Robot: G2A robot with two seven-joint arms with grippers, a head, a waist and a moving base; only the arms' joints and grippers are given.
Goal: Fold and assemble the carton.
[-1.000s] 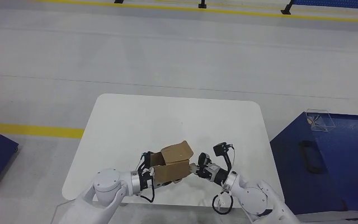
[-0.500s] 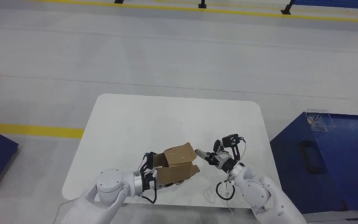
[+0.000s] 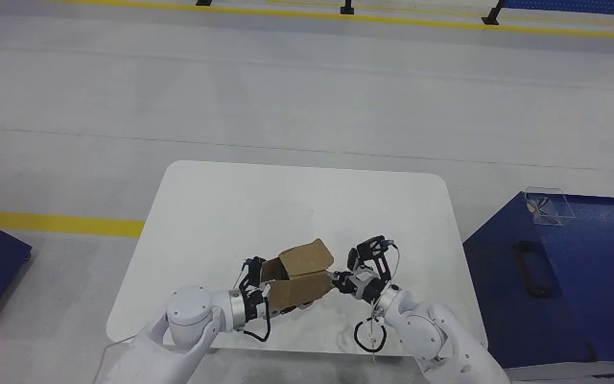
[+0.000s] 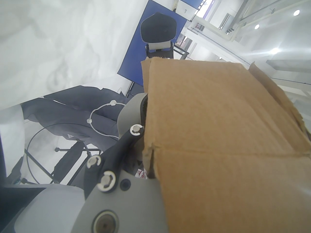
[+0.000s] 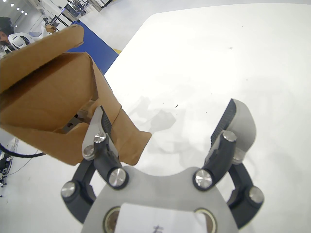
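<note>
1. Pale grey floor surrounds the white table (image 3: 288, 197), and a yellow floor line (image 3: 67, 225) runs off past the table's left edge.
2. At the near left of the table, the left gripper (image 3: 261, 285) is clamped on the left end of the carton (image 3: 299, 274). In the left wrist view, one grey finger (image 4: 132, 112) presses against the cardboard edge. The other finger is hidden behind the panel.
3. Between the two grippers, over the near middle of the table, the brown carton is partly folded and held just off the surface. It sits tilted, with one flap standing up along its top, and its shadow falls on the tabletop beneath it.
4. At the carton's right end, the right gripper (image 3: 336, 281) has its jaws spread wide and grips nothing. In the right wrist view, one ribbed finger (image 5: 103, 120) lies against a loose flap at the carton's open end. The other finger (image 5: 233, 120) is free over bare tabletop.
5. Right of the table stands a blue bin (image 3: 547, 288), close up against the table edge, with a small clear tray (image 3: 549, 204) resting on its top.
</note>
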